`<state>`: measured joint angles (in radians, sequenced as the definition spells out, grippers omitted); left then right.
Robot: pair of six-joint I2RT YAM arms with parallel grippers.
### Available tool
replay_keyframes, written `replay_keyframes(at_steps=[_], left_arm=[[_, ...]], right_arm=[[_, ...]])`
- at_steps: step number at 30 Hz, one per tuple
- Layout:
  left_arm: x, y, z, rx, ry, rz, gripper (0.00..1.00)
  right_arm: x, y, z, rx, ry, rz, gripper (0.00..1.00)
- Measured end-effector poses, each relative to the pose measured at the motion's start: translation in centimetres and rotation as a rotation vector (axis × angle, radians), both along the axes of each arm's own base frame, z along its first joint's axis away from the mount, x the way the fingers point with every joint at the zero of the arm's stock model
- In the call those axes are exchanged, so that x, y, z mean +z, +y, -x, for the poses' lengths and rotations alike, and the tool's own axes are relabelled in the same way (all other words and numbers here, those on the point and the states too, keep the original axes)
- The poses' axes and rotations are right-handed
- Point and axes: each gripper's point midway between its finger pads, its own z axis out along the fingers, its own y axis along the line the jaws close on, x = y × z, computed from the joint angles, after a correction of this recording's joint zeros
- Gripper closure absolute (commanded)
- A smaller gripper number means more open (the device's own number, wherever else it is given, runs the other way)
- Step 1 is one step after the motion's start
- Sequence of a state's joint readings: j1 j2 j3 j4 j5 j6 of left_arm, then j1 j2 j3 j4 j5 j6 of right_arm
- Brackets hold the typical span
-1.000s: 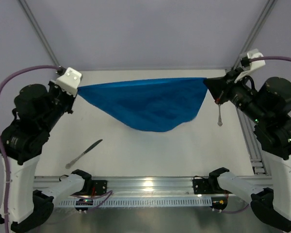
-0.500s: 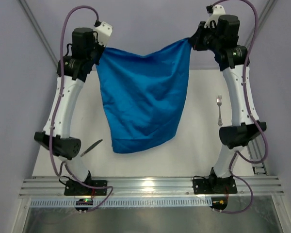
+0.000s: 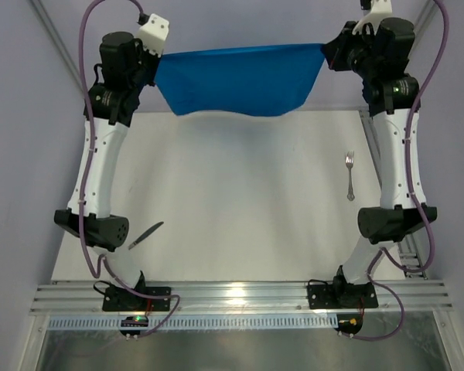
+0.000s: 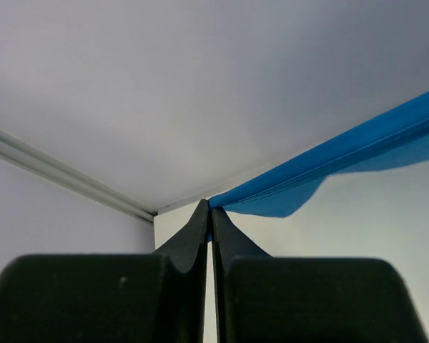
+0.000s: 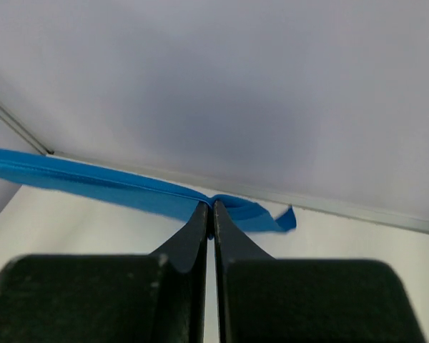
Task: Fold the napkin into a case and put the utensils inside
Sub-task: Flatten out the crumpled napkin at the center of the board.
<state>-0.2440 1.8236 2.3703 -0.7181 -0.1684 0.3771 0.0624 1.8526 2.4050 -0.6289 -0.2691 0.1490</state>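
Note:
The bright blue napkin [image 3: 236,79] hangs stretched in the air at the far end of the table, held by two corners. My left gripper [image 3: 158,63] is shut on its left corner [image 4: 232,199]; the cloth runs away to the right in the left wrist view. Shut on the right corner [image 5: 232,206] is my right gripper [image 3: 325,56], with the cloth leading off to the left. Both arms reach up and far forward. A silver fork [image 3: 350,176] lies on the table at the right. The dark grey knife [image 3: 145,235] lies at the near left. No folded case shows.
The white table [image 3: 240,193] lies under the raised cloth. An aluminium rail [image 3: 240,295] with both arm bases runs along the near edge. Grey walls and frame posts [image 3: 60,42] close in the back.
Both arms moved forward, already high, to a far reach. The napkin was already up, hung down long half a second ago, and is now pulled taut and flatter.

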Motion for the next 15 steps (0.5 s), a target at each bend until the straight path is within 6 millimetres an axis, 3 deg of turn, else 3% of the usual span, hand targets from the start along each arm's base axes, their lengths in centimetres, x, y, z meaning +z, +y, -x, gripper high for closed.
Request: replay_keyframes(at_steps=[2,4,6,8,13,15], left_arm=[[-0.3,-0.2,0.9,-0.025,0.001,0.002,1.00],[-1.5,-0.4,1.9,-0.049,0.020,-0.003,1.00],[-4.0,-0.6,3.0,-0.077,0.073,-0.023,1.00],[-7.4,-0.8,4.1,-0.110,0.134,-0.043,1.00],[-18.6,-1.2,8.3,-0.211,0.384,-0.099,1.00],[-23.0,-1.3,10.6,-0.254,0.484,-0.109,1.00]], right_arm=[[0.4,-0.3,2.1,0.000,-0.017,0.027,0.96],[-0.4,-0.5,4.0,-0.001,-0.009,0.048,0.96],[-3.1,-0.8,6.1,-0.001,0.036,0.066,0.96],[-7.3,-1.1,8.2,-0.010,0.101,0.075,0.96],[-22.2,-1.4,14.6,-0.023,0.389,0.068,0.96],[-26.8,-1.3,17.2,-0.025,0.495,0.057,0.96]])
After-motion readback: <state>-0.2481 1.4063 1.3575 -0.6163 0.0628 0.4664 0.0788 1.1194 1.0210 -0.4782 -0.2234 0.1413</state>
